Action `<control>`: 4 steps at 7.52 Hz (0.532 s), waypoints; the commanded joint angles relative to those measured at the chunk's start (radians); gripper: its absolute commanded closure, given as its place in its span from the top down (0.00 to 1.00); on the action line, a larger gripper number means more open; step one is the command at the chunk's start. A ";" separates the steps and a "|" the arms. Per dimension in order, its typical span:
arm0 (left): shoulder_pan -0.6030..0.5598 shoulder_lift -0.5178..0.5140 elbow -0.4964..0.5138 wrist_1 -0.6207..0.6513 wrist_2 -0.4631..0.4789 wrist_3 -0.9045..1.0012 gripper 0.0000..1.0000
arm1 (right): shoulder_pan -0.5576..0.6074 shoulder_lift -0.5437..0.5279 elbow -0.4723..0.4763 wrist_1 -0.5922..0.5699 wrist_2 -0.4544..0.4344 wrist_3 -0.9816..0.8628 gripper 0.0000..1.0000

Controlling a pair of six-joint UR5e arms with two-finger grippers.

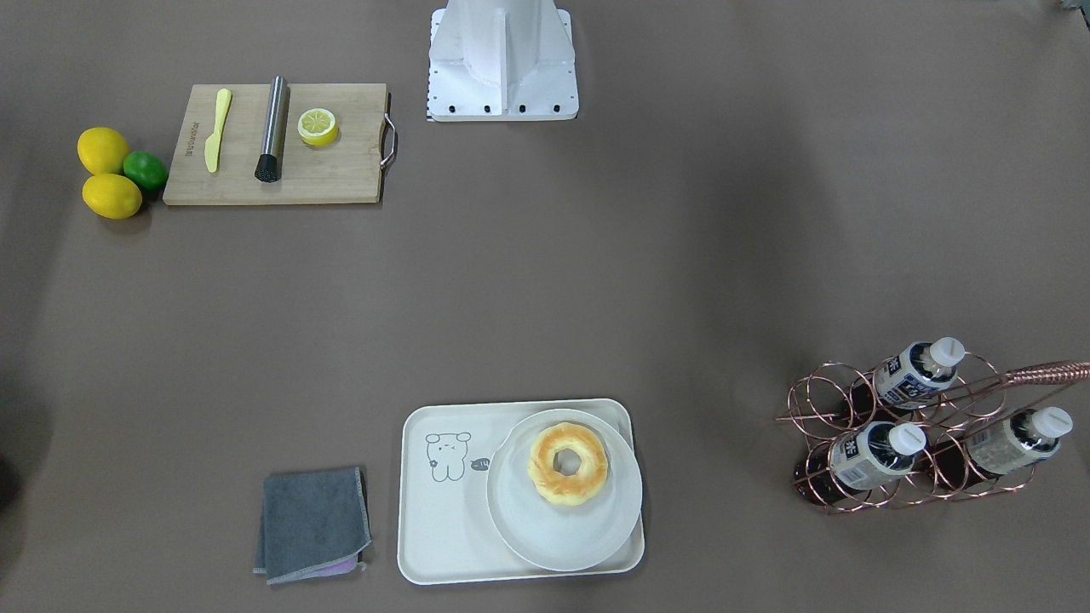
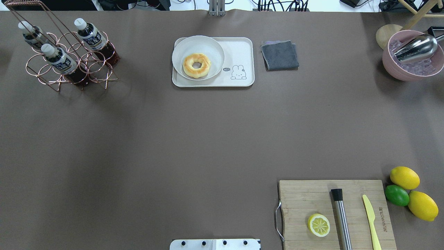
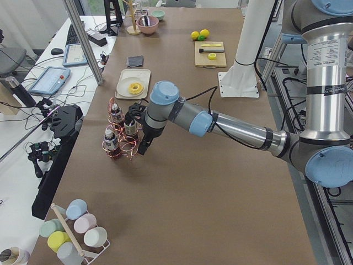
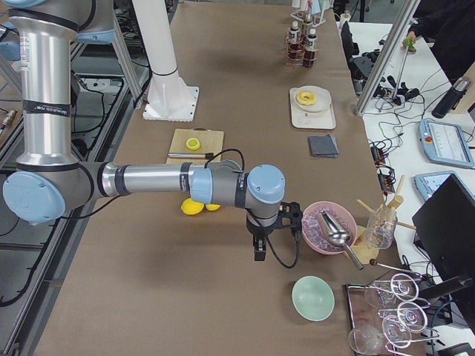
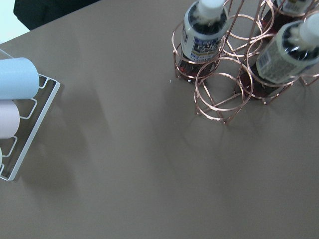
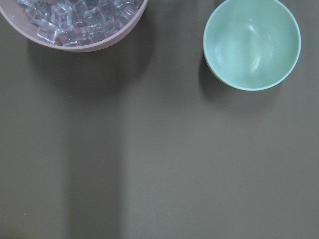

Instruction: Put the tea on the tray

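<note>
Tea (image 1: 913, 377) in rack (image 1: 1046, 371) on brown tabletop (image 1: 596, 298)

Even, soft overhead light; faint shadows; slightly blurry left wrist view

Wire rack (image 1: 945, 430) hems the tea (image 1: 904, 380); plate (image 1: 562, 528) covers half the tray (image 1: 443, 528).

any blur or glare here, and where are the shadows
Left wrist view: the tea and the wire rack look slightly soft, the bottle cropped at the top edge. Right wrist view: sharp, with a broad shadow band down the table left of the green bowl. Overhead view: even light, a bright glint on the metal scoop.
</note>
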 commanded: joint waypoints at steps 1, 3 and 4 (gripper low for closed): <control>0.091 0.004 -0.004 -0.142 -0.045 -0.403 0.98 | 0.000 0.003 0.000 0.000 -0.003 -0.002 1.00; 0.110 0.009 0.002 -0.232 -0.049 -0.425 0.98 | 0.000 0.009 -0.002 0.000 -0.006 -0.002 1.00; 0.140 0.001 -0.004 -0.270 -0.036 -0.422 0.98 | 0.000 0.011 -0.002 0.000 -0.006 -0.002 1.00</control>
